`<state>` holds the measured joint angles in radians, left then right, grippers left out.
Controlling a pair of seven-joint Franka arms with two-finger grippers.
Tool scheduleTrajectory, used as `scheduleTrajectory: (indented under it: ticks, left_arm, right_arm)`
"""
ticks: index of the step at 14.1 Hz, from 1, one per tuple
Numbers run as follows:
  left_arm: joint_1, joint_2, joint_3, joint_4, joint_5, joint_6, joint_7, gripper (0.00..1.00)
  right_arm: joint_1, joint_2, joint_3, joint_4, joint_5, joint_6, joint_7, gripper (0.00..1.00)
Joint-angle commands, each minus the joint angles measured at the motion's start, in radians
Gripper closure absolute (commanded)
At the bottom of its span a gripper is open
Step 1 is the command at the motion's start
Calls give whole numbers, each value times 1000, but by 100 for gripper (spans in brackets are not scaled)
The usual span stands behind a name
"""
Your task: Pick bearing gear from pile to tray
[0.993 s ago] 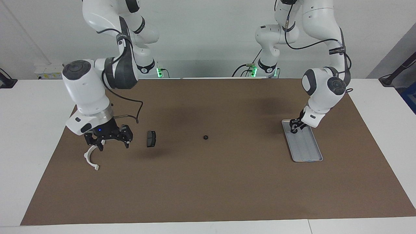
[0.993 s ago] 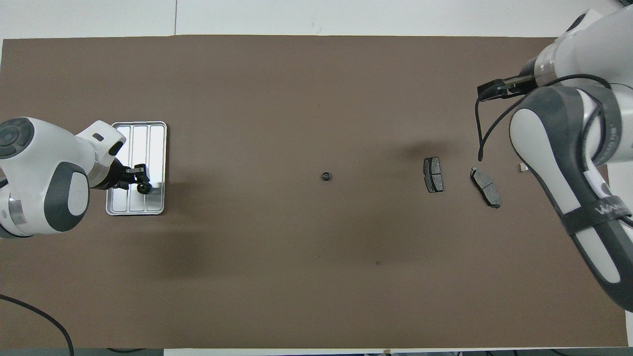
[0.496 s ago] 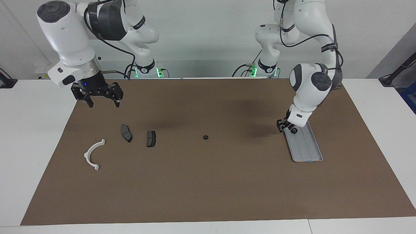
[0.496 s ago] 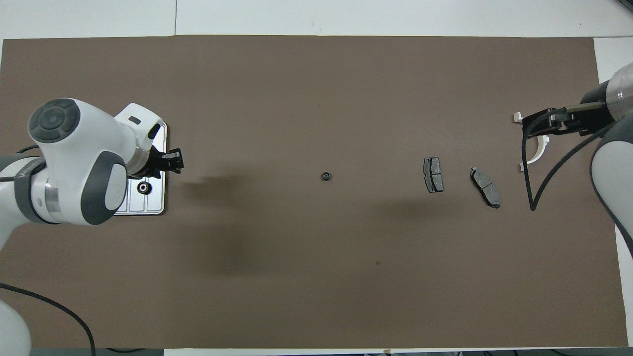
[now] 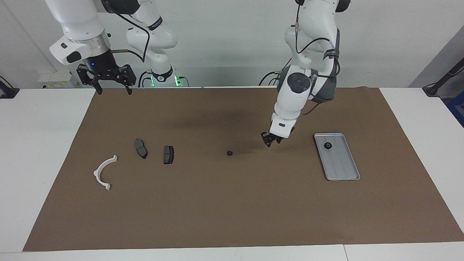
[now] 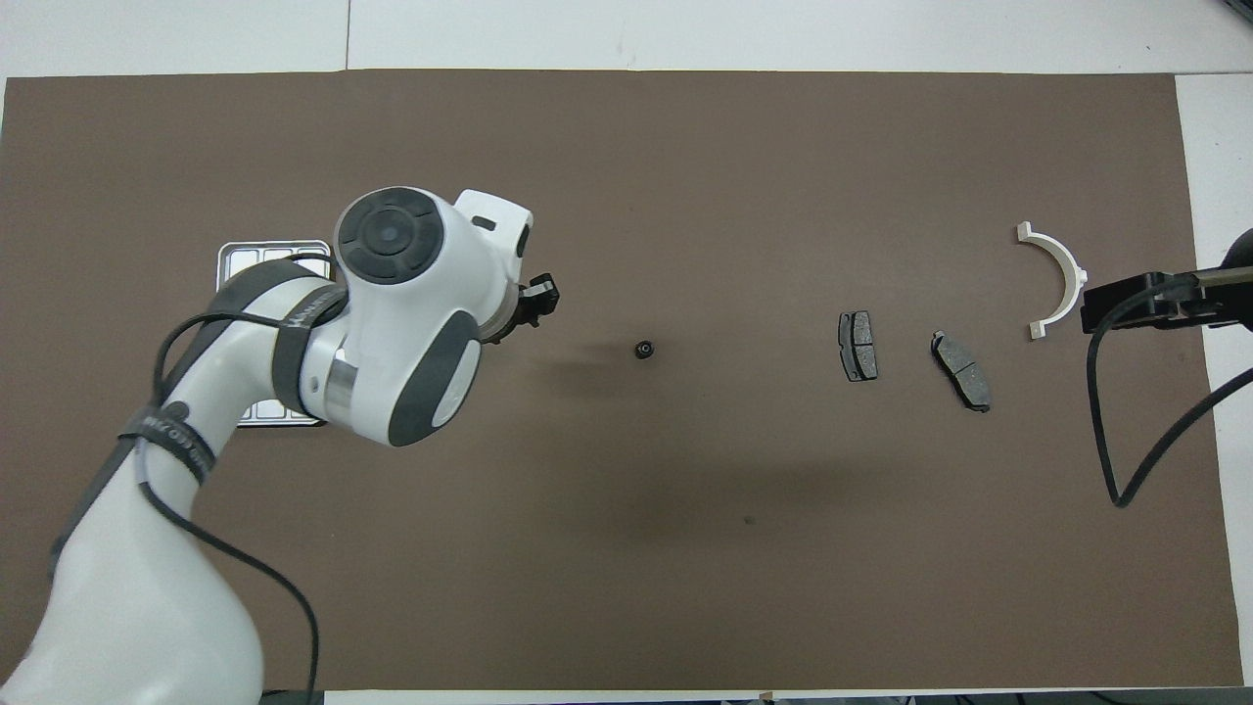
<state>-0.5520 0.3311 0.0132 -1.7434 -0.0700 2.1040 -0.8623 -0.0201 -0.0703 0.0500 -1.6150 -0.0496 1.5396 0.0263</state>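
Note:
One small black bearing gear (image 5: 229, 153) (image 6: 644, 349) lies alone mid-mat. Another bearing gear (image 5: 327, 145) rests in the silver tray (image 5: 342, 170) at its end nearer the robots. In the overhead view my left arm covers most of the tray (image 6: 245, 257). My left gripper (image 5: 272, 141) (image 6: 541, 297) hangs low over the mat between the tray and the loose gear, open by a small gap with nothing in it. The pile's white arc (image 5: 97, 173) (image 6: 1072, 274) lies toward the right arm's end. My right gripper (image 5: 114, 90) is raised high, open and empty.
Two dark brake pads (image 5: 141, 148) (image 5: 168, 154) lie side by side between the white arc and the loose gear. A brown mat (image 5: 232, 217) covers the table, with white tabletop around it.
My left gripper left a gear in the tray and swung from the tray toward the loose gear. My right gripper rose from beside the white arc and drew back toward the robots.

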Motion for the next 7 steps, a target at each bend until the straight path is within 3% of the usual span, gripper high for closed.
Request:
scheduleTrajectory:
  ticks: [1, 3, 5, 6, 7]
  left_arm:
    - [-96, 187, 25, 235, -19, -62, -140, 52]
    - [-115, 224, 27, 275, -20, -64, -161, 52]
    - [-176, 323, 37, 362, -2, -122, -204, 46]
    - [-183, 316, 43, 360, 4, -140, -205, 39]
    - [-186, 316, 44, 358, 4, -131, -210, 38]
  right_arm:
    - [-18, -32, 5, -65, 22, 31, 14, 0]
    - [-18, -32, 5, -65, 30, 37, 14, 0]
    - [-20, -26, 4, -62, 33, 79, 11, 0]
    - [-21, -23, 2, -57, 34, 79, 11, 0]
    - [-23, -22, 2, -54, 37, 79, 11, 0]
